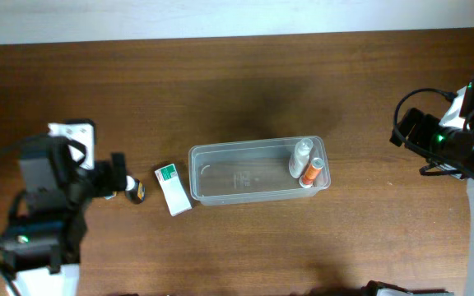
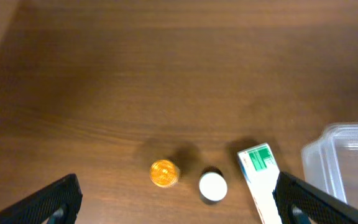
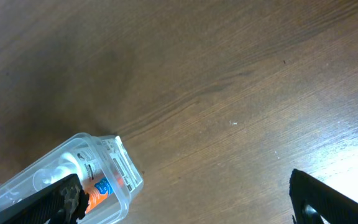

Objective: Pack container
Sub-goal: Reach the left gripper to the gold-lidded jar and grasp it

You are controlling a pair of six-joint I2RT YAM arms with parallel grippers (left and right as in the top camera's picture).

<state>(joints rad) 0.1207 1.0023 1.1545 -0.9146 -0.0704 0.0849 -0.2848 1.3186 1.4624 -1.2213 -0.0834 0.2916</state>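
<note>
From above, near the middle of the brown worktop (image 1: 237,74): the container (image 1: 220,151), clear, with its long side running left to right. Inside, at its right end, a pale bottle (image 1: 301,155) and just beside it an orange bottle (image 1: 312,173); not possible to tell whether standing or lying. Just beside the container's left end, a white box (image 1: 172,188) with a green patch, flat on the worktop. Further left, the left hand (image 1: 124,178), pointing toward the box. Far at the right, well apart from the container, the right hand (image 1: 400,127). Not possible from this view to judge how wide either one stands. From the left wrist: two dark fingers (image 2: 55,200) at the bottom corners, spread very wide, holding nothing. Between them on the worktop, an orange-topped bottle (image 2: 163,173) and, near it on the right, a white-topped bottle (image 2: 212,186), both seen from the top and not touching. Right of these the box, and past it, with a small gap, a rounded corner of the container at the right edge. From the right wrist: dark fingers (image 3: 50,202) at both bottom corners, wide apart, gripping nothing. At the lower left, one short end of the container, close to the left finger, with the orange bottle visible through the clear wall.
</note>
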